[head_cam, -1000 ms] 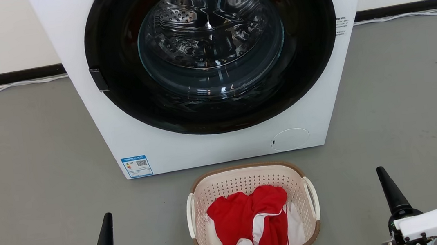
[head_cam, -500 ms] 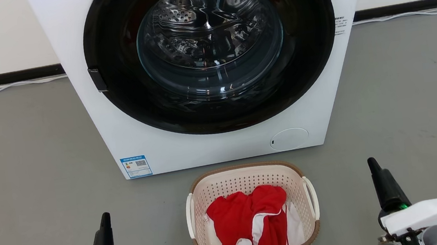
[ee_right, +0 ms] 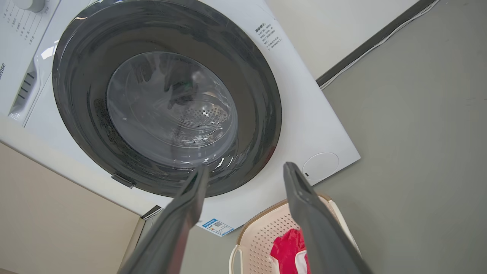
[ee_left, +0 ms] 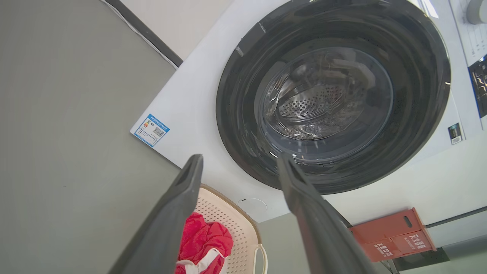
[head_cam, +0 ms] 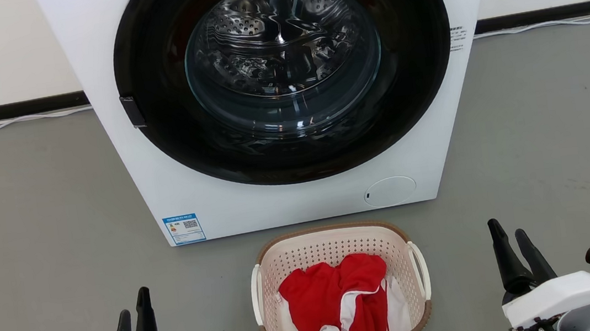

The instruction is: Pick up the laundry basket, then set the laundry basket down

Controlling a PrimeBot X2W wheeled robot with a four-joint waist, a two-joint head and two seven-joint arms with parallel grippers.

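The cream-white laundry basket (head_cam: 332, 250) with a brown rim stands on the grey floor just in front of the washing machine, holding red and white clothes (head_cam: 338, 299). White loop handles sit on its left (head_cam: 257, 295) and right (head_cam: 421, 270) sides. My left gripper (head_cam: 133, 313) is open at the lower left, well clear of the basket. At the lower right my right gripper (head_cam: 508, 231) is open too, apart from the basket. The basket (ee_left: 228, 220) shows low in the left wrist view between the open fingers (ee_left: 239, 161), and the basket (ee_right: 266, 236) sits low in the right wrist view.
A white front-loading washing machine (head_cam: 175, 190) with a shut dark round door (head_cam: 284, 72) rises right behind the basket. Bare grey floor (head_cam: 29, 218) spreads on both sides. A white cable (head_cam: 7, 121) runs along the wall base. A red box (ee_left: 392, 238) stands beside the machine.
Both grippers turned so that each one's two fingers show apart. The right gripper shifted slightly left. The whole picture dropped a little, so the camera moved.
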